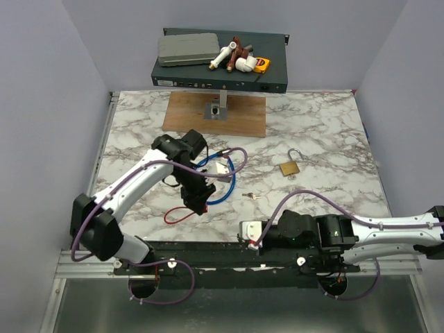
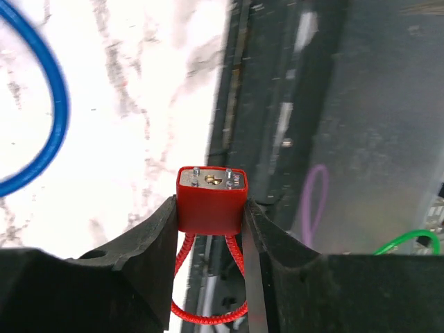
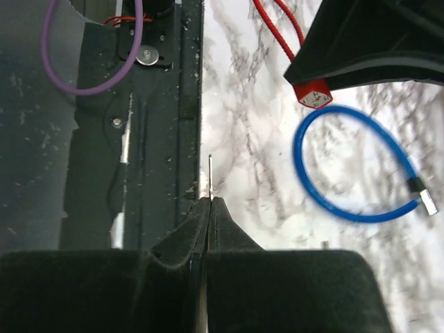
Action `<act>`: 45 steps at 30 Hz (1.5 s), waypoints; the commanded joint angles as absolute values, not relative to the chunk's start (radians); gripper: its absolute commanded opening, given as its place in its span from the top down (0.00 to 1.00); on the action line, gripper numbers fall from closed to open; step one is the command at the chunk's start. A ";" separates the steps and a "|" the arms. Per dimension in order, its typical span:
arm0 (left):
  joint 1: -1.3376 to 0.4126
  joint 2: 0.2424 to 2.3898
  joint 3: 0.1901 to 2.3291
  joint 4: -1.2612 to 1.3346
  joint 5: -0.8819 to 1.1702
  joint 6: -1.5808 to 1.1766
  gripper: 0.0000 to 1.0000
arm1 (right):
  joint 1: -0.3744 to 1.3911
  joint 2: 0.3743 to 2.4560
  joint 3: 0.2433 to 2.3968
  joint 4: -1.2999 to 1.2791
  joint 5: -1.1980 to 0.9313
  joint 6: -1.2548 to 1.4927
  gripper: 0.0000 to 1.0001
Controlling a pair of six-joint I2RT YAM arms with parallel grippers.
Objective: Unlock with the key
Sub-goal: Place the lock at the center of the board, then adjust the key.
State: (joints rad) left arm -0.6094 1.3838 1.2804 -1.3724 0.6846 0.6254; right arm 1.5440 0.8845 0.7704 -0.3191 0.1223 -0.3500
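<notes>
Red cable lock (image 2: 211, 201): red body, silver face with a brass keyhole, red cord loop attached; held lower left of centre in the top view.
Left gripper (image 2: 211, 208): narrowed onto the lock body, one finger against each side.
Blue cable (image 1: 220, 182): loop lying on the marble table (image 1: 333, 139), just right of the left gripper.
Small metal piece (image 1: 248, 196): silvery, loose on the marble between the blue cable and the brass padlock; too small to identify.
Right gripper (image 3: 209, 202): bottom centre of the top view, by the near table edge; fingers pressed together on the key.
Key (image 3: 210, 173): thin silver blade seen edge-on, poking past the fingertips, apart from the lock.
Brass padlock (image 1: 290, 167): right of centre, silver shackle.
</notes>
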 commanded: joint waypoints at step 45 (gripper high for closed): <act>-0.573 1.014 1.301 -1.396 1.083 0.729 0.19 | 1.471 1.144 1.008 -0.096 0.144 0.252 0.99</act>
